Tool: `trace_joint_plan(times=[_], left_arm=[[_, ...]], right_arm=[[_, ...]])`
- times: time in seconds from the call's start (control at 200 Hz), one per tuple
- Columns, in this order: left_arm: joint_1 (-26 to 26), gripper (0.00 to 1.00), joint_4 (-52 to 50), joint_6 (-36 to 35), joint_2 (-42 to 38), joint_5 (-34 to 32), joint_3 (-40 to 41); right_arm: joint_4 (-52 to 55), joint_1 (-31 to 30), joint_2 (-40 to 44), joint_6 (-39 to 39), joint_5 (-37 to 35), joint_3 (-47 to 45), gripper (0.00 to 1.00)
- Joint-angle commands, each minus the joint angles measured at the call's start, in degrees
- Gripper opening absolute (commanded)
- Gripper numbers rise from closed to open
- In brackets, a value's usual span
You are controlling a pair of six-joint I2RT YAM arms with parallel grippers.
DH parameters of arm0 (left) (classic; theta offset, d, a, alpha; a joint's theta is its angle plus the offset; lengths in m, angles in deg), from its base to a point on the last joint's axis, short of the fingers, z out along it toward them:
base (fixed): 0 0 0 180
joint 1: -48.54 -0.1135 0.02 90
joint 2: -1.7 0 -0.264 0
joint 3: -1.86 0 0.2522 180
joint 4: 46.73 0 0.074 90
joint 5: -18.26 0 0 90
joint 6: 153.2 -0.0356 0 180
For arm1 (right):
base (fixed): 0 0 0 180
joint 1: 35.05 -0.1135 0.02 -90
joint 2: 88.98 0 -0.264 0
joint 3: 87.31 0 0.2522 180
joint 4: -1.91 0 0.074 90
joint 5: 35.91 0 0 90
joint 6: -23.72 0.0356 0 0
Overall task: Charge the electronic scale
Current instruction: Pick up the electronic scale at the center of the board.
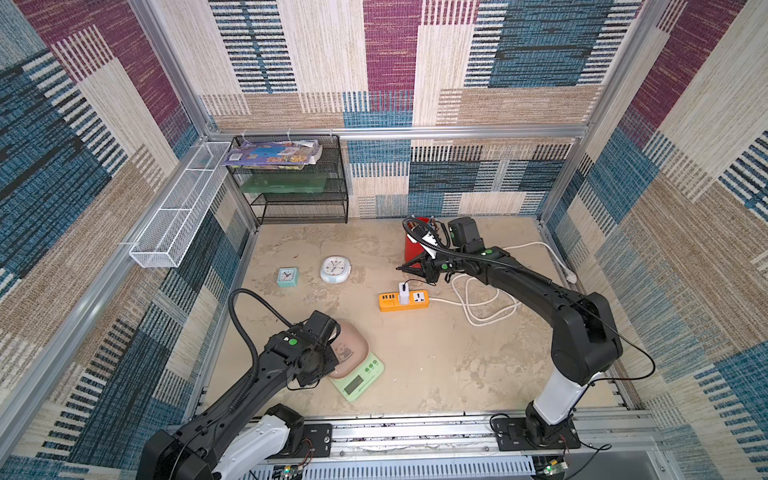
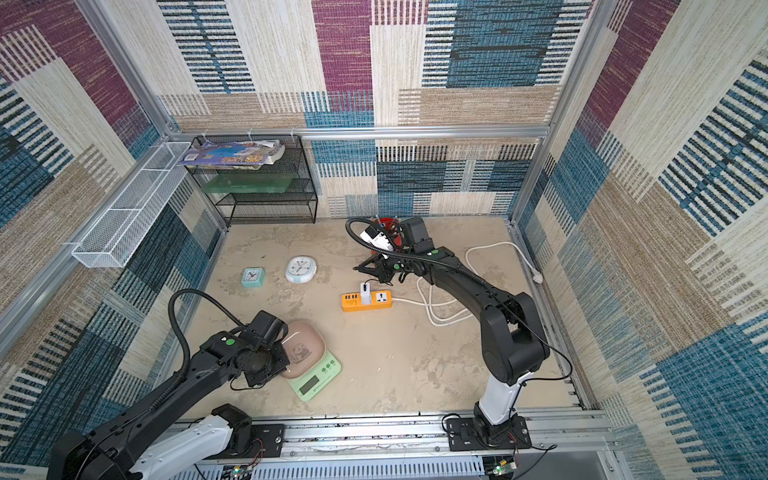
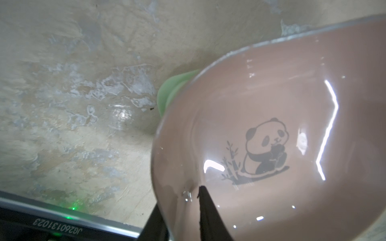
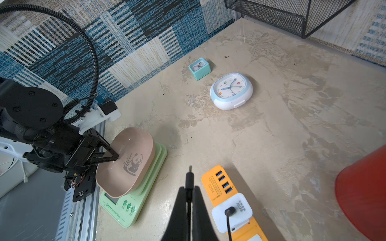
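Electronic scale [image 1: 360,380] is sitting on the counter [image 1: 436,357] near the front rail, on your left arm's side. The pink panda bowl [image 1: 353,345] is resting on top of it and covering part of its display in the right wrist view. Your left arm is blocking the scale's near-left edge in both top views, and you are not getting a clear look at any charging port.

Your left end effector [image 3: 178,200] is straddling the bowl's rim, with one finger [image 3: 208,215] inside and the other outside. You cannot tell whether they are actually pinching it.

Your right end effector [image 4: 189,188] is hanging near the orange power strip [image 4: 217,187], well apart from the scale. It is clamping tight on a black charging plug [image 4: 189,175] whose tip is poking out. A black cable [image 4: 228,225] is leaving the white adapter [image 4: 242,206] and getting cut off at the frame edge.
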Motion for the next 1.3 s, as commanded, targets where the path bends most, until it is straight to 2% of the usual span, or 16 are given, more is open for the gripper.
trace_joint_plan(times=[0.0, 0.105, 0.285, 0.441, 0.711, 0.826, 1.297], left_arm=[[-1.1, 0.20, 3.5, -2.5, 0.1, -0.2, 0.7], [-2.4, 0.15, 5.1, -3.3, 0.5, 0.7, 1.7], [-4.1, 0.00, 5.8, -5.1, 0.5, 1.3, 1.6], [-6.3, 0.00, 7.3, -9.2, 0.4, 1.4, -0.1], [-9.4, 0.00, 11.6, -24.5, 2.1, 1.9, -7.0], [-11.1, 0.00, 16.1, -30.5, 1.1, 5.1, -7.9], [-13.3, 0.00, 33.4, -37.9, -0.8, 16.4, -9.6]], right_arm=[[-2.5, -0.3, 0.0, 1.9, -0.7, -0.1, 0.00], [-3.1, -0.9, 0.0, 3.1, -1.5, -0.5, 0.00], [-3.9, -1.7, 0.4, 4.4, -1.9, -1.7, 0.00], [-3.9, -2.3, 0.6, 4.9, -1.8, -2.3, 0.00], [-4.7, -2.4, 1.4, 6.6, 0.8, -4.4, 0.00], [-5.5, -2.3, 1.6, 8.0, 1.8, -5.7, 0.00], [-9.7, -2.6, 3.3, 13.8, 2.8, -9.3, 0.00]])
